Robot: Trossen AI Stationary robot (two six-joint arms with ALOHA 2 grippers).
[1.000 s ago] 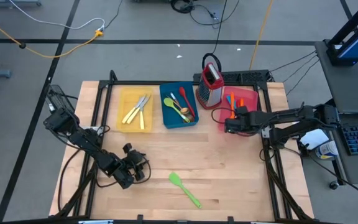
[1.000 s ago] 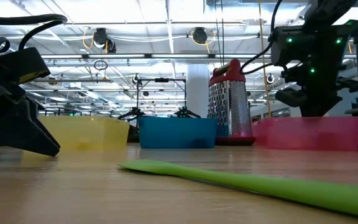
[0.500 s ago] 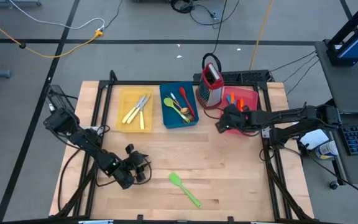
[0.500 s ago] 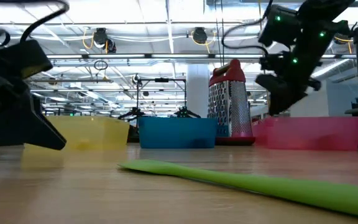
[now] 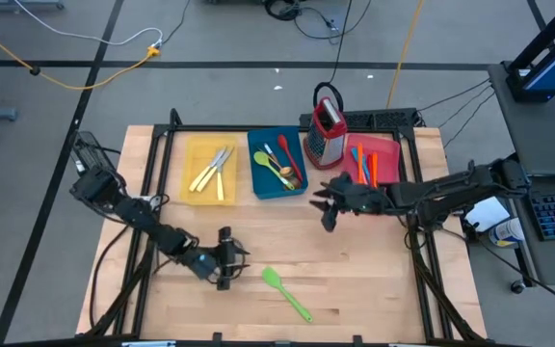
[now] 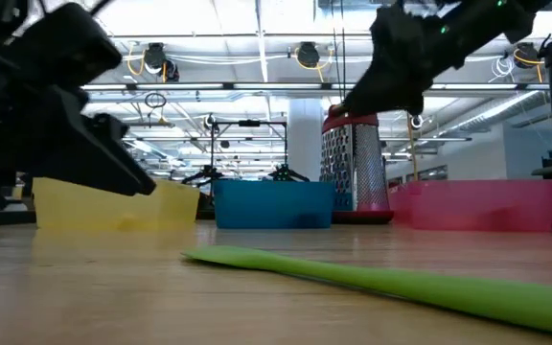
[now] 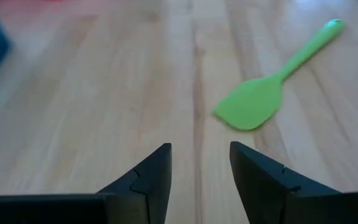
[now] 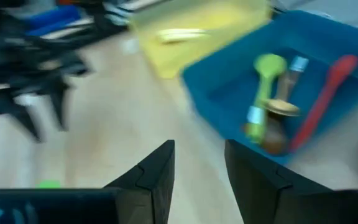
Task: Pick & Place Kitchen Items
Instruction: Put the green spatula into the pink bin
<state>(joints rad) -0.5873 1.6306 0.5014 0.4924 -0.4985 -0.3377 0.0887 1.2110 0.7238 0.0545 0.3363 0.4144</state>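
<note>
A green spatula [image 5: 286,292] lies flat on the wooden table near its front edge, also seen as the green spatula [image 7: 260,102]. My left gripper [image 5: 234,257] stands open just left of its blade, fingers [image 7: 154,168] empty and a little above the wood. My right gripper [image 5: 324,207] hangs open and empty over the table's middle, in front of the blue tray [image 8: 229,87]. That tray holds a green spoon [image 8: 263,81], a red spatula [image 8: 328,93] and a gold spoon. Cream-handled cutlery [image 5: 210,169] lies in the yellow tray.
Yellow tray [image 5: 186,178], blue tray [image 5: 258,183] and pink tray [image 5: 393,154] stand in a row along the far side; the pink one holds orange and blue utensils [image 5: 366,166]. A red-topped box grater [image 5: 328,135] stands between the blue and pink trays. Bare wood lies between the arms.
My right gripper has come away from the pink tray, risen and gone toward the table's left, tipping from pointing down to a slant. My left gripper has swung toward the right, nearer the green spatula, and has turned. The spatula has stayed where it was.
</note>
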